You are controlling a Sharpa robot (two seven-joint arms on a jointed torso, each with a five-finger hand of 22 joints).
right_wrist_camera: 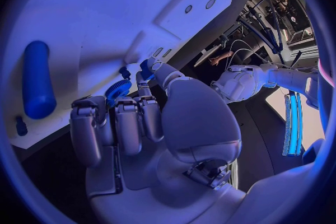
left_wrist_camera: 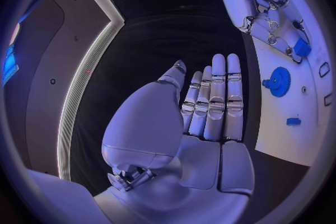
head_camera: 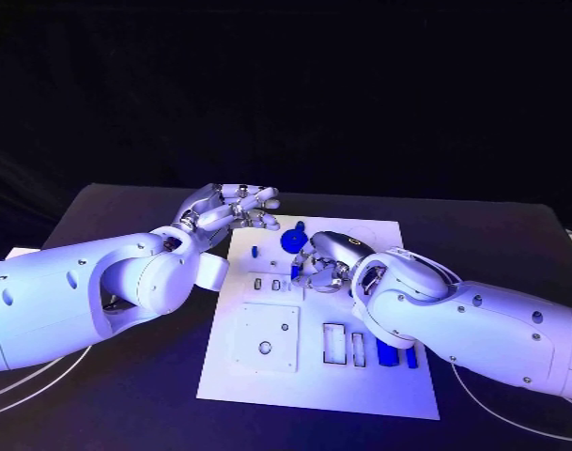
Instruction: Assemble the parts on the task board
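The white task board lies mid-table. My right hand is bent down over the board's far half, fingers curled, and pinches a small blue part between thumb and a fingertip; the same small blue part sits at its fingertips in the left wrist view. A blue gear stands on the board just beyond those fingers. My left hand hovers by the board's far left edge, fingers straight and holding nothing.
A long blue cylinder and a tiny blue piece lie on the board beside my right hand. Two blue pieces sit in slots near the board's near right. A square raised plate occupies the near left.
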